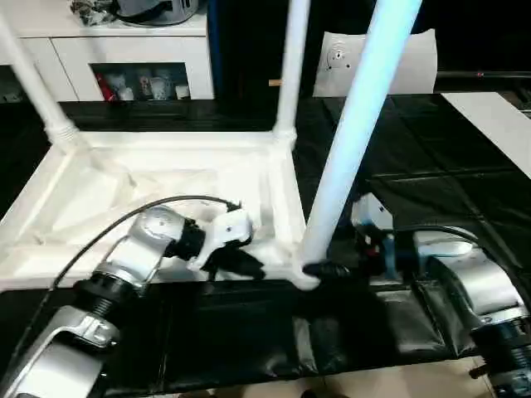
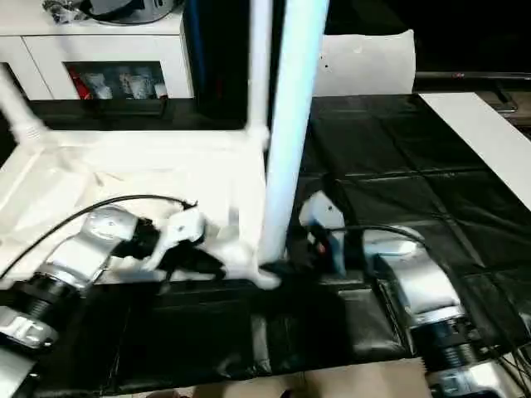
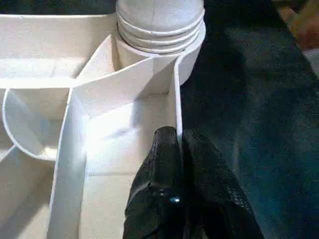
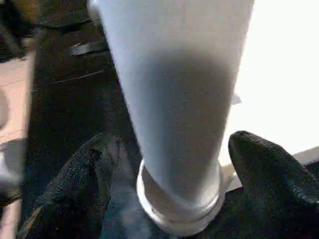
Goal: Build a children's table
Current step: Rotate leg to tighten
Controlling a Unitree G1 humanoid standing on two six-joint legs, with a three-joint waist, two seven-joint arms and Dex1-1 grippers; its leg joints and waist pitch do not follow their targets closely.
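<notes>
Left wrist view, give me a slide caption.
Left gripper pinches the upturned table's rim wall just below a seated leg.

The upturned table top (image 1: 149, 191) lies on the work surface (image 1: 431, 174), legs rising at its 10 o'clock (image 1: 33, 83), 1 o'clock (image 1: 290, 66) and 4 o'clock (image 1: 357, 124) corners. The cabinet (image 1: 124, 50) stands behind, at 12 o'clock.

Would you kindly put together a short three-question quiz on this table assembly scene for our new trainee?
1. True or false: the table top lies with its ribbed underside up.
2. How many legs stand in corner sockets?
3. The left gripper is: A) shut on the table top's rim, B) open above it, C) holding a leg.

Key
1. True.
2. Three: far left leg, far right leg, near leg, whose base sits between the open fingers of the right gripper.
3. A.
</notes>
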